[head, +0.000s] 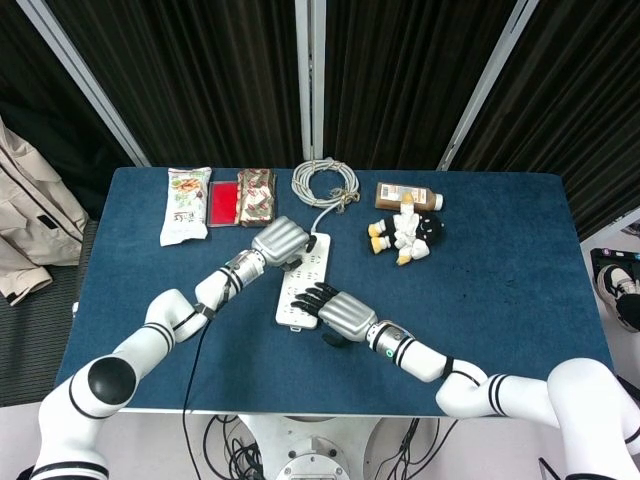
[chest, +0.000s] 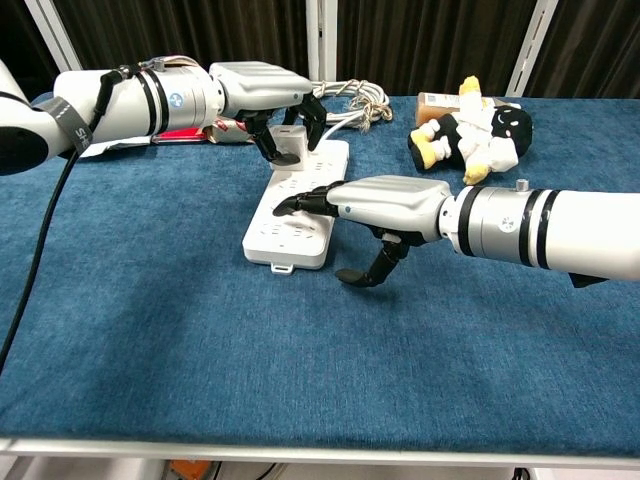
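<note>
A white power strip (head: 296, 290) (chest: 292, 212) lies lengthwise near the middle of the blue table (head: 500, 290). A white plug adapter (chest: 293, 143) sits on the strip's far end. My left hand (head: 281, 241) (chest: 262, 86) reaches over that end and grips the adapter between thumb and fingers. My right hand (head: 346, 314) (chest: 392, 202) lies beside the near end. Its fingertips (chest: 290, 206) press on top of the strip and its thumb points down to the cloth. The adapter is hidden under my left hand in the head view.
A coiled grey cable (head: 323, 183) (chest: 352, 95) joins the strip's far end. A black-and-white plush toy (head: 406, 232) (chest: 478, 135) and a brown bottle (head: 405, 195) lie at the back right. Three snack packs (head: 221, 200) lie at the back left.
</note>
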